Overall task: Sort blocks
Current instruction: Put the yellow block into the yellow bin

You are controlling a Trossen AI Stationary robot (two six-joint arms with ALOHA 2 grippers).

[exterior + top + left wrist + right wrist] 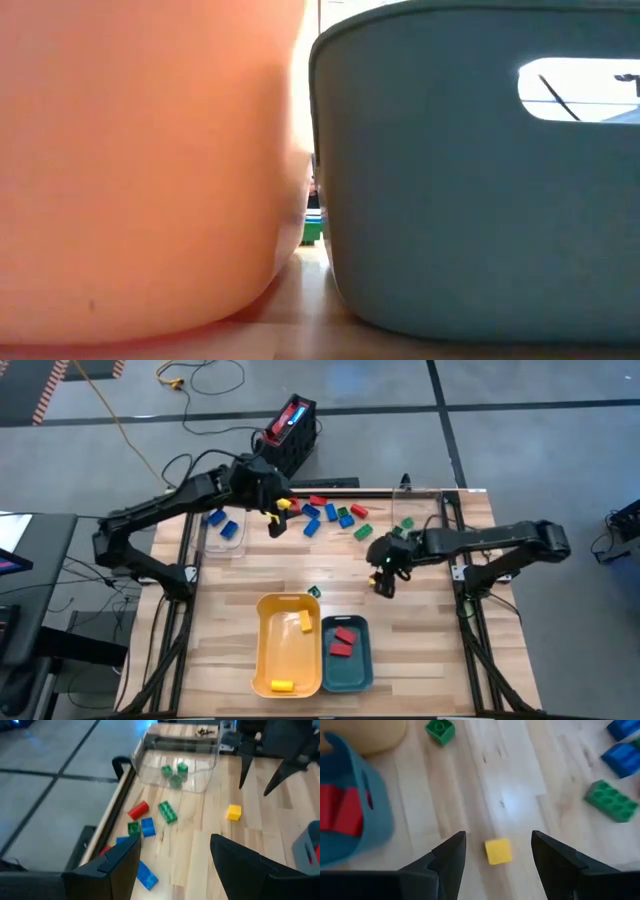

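The left gripper (272,518) is hovering with fingers apart over loose plastic blocks (330,512) upper centre. In the lower centre, the yellow oblong tray (262,650) is holding 2 yellow blocks and the teal oblong tray (362,670) 2 red. The right gripper (383,582) is poised, fingers apart, over a small yellow block (498,851) at centre right, so most sorting is probably left.

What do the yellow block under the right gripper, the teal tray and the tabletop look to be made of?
Yellow block: looks like hard moulded plastic, smooth, with crisp edges. Teal tray: apparently plastic too, a thin rounded wall of even matte colour. Tabletop: wood, probably sealed, since it shows plank seams, grain and a soft glare patch. The right gripper is open over the block.
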